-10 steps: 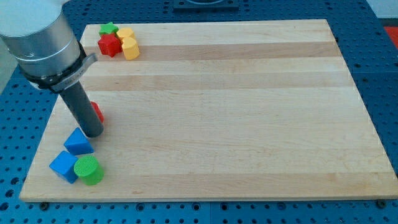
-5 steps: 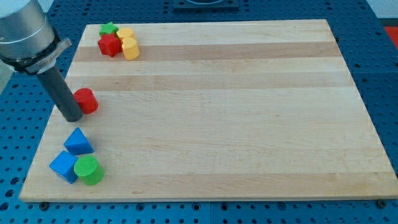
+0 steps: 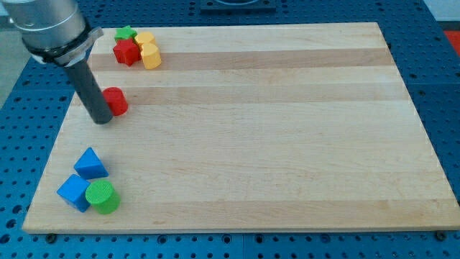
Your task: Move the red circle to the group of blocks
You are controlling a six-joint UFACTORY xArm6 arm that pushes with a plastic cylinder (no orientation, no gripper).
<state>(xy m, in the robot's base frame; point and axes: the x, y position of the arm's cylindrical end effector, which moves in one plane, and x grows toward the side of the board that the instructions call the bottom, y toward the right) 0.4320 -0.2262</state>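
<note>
The red circle (image 3: 116, 101) is a short red cylinder lying near the board's left edge, below the group at the view's top left. My tip (image 3: 103, 120) is at the end of the dark rod, touching the red circle's lower left side. The top-left group holds a green star (image 3: 126, 33), a red star (image 3: 126, 52), and two yellow blocks (image 3: 149, 50) packed together.
A second group sits at the view's bottom left: a blue triangle (image 3: 90, 164), a blue cube (image 3: 74, 192) and a green cylinder (image 3: 102, 196). The wooden board (image 3: 259, 129) lies on a blue perforated table.
My tip has moved up and then right along the board's left side. The red circle has slid up and to the right, closer to the top-left group.
</note>
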